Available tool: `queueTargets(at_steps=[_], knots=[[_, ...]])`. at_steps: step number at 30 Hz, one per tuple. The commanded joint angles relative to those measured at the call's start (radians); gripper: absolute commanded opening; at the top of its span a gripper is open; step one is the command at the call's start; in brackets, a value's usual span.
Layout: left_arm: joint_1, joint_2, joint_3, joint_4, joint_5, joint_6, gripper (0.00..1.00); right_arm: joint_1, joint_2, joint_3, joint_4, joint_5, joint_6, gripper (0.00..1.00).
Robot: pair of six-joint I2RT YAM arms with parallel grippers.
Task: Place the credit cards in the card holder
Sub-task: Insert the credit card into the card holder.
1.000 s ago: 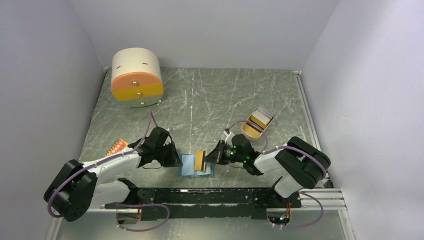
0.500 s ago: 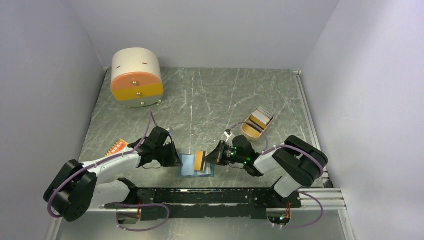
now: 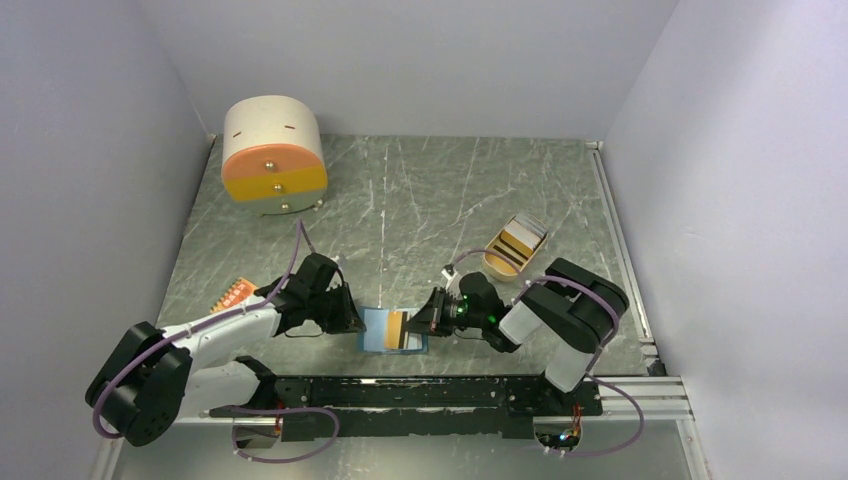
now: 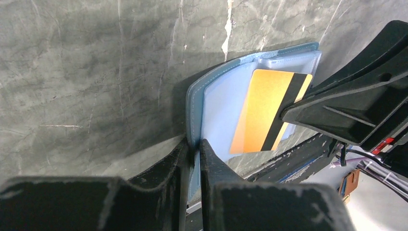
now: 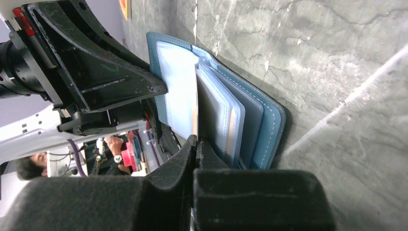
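Now flatter — orange card (image 3: 395,329) lies over wallet (image 3: 373,331).

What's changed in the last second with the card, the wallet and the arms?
The right end effector, shut on the orange credit card, moved left toward the open blue card holder, laying the card flatter over its light inside. Nothing was let go. The left end effector kept pinching the holder's left edge; the tan tray stayed put.

orange credit card (image 4: 262,110) on open blue card holder (image 4: 217,115).
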Motion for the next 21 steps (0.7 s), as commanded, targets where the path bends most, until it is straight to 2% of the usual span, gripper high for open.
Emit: queueTargets(at_steps=[1,9,13,16,18,21], knots=[[0.004,-0.008,0.004,0.007,0.022,0.005,0.18,0.009,0.077,0.011,0.127,-0.051,0.028,0.0],[0.003,-0.009,0.007,0.008,0.029,0.006,0.17,0.019,0.122,0.039,0.138,-0.058,0.0,0.01],[0.003,-0.008,0.002,0.025,0.049,0.001,0.17,0.018,0.123,0.074,0.082,-0.064,-0.043,0.06],[0.003,-0.009,0.003,0.036,0.067,-0.003,0.16,0.018,0.107,0.096,0.017,-0.046,-0.067,0.14],[0.004,-0.018,0.001,0.034,0.073,-0.008,0.12,0.023,0.061,0.12,-0.14,0.003,-0.108,0.18],[0.004,-0.035,-0.002,0.035,0.081,-0.012,0.09,0.04,-0.023,0.142,-0.338,0.103,-0.155,0.3]])
